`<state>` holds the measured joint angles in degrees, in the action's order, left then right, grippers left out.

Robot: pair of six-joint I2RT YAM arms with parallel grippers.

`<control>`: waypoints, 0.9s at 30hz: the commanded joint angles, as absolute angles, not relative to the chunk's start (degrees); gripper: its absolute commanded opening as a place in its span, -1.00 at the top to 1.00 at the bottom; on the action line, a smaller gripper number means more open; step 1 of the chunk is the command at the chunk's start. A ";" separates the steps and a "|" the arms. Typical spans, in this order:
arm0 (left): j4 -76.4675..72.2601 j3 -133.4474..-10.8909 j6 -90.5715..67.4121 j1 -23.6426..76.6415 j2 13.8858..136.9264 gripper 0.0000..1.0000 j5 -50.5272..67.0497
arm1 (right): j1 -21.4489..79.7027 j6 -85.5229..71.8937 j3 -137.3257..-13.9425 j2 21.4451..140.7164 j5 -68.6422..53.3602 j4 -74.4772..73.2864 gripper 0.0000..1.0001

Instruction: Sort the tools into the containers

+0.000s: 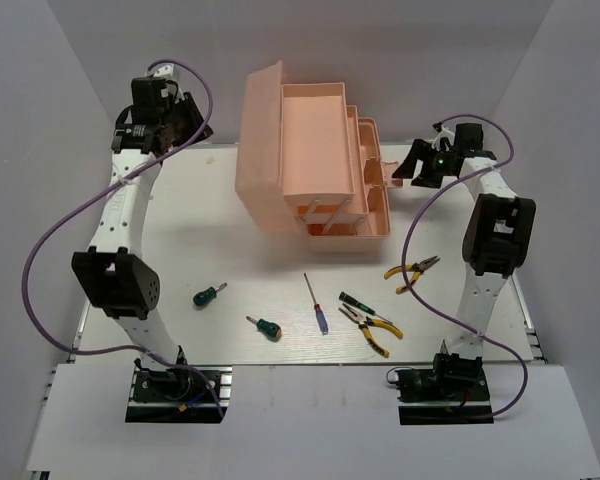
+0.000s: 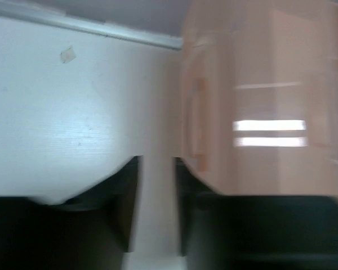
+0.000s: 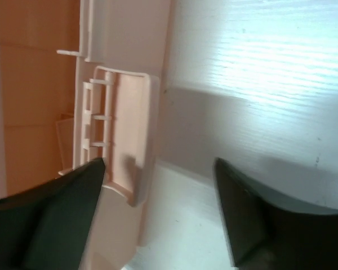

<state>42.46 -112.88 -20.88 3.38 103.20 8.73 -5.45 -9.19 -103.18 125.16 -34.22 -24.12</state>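
Observation:
The salmon-pink toolbox [image 1: 310, 160] stands open at the back middle, its trays folded out. On the table in front lie two green-handled stubby screwdrivers [image 1: 208, 296] [image 1: 264, 326], a thin blue-handled screwdriver [image 1: 316, 305], a slim black-green screwdriver [image 1: 357, 301] and two yellow-handled pliers [image 1: 372, 328] [image 1: 412, 270]. My left gripper [image 1: 192, 118] [image 2: 158, 163] hovers left of the toolbox lid [image 2: 259, 101], jaws a narrow gap apart with nothing between. My right gripper [image 1: 416, 172] [image 3: 158, 163] is wide open beside the toolbox's right end, by its latch [image 3: 129, 129], holding nothing.
Grey walls close in the white table [image 1: 230, 220] on the left, back and right. The arm bases [image 1: 175, 390] [image 1: 445, 385] sit at the near edge. The left wrist view is blurred.

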 commanded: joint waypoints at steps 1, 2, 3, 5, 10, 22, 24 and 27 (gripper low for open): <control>37.36 -111.98 -18.19 3.87 93.79 0.00 15.28 | -7.03 -4.05 -102.22 120.76 -32.78 -26.54 -0.81; 36.66 -110.84 -18.19 4.39 92.74 -0.11 15.29 | -7.47 -3.70 -101.61 120.24 -32.87 -27.15 -0.81; 36.65 -110.13 -18.19 4.39 90.90 -0.19 15.90 | -7.56 -2.39 -100.82 118.49 -32.61 -27.68 -0.81; 36.65 -107.77 -17.58 4.39 89.04 -0.28 15.91 | -7.82 -0.36 -99.41 116.99 -31.21 -29.26 -0.81; 38.85 -96.98 -15.74 4.92 81.84 0.69 16.52 | -8.26 20.85 -87.51 106.55 -30.67 -31.73 -0.41; 43.86 -76.21 -14.59 15.64 71.30 0.33 22.24 | -5.90 81.57 -67.06 94.04 -39.82 -50.19 -0.13; 43.15 -73.93 -14.59 16.96 69.44 -0.03 22.24 | -4.14 79.46 -66.01 94.92 -39.38 -46.25 -0.35; 43.15 -69.98 -14.59 19.06 66.46 -0.15 24.34 | -1.94 80.33 -64.34 96.14 -37.44 -43.51 -0.41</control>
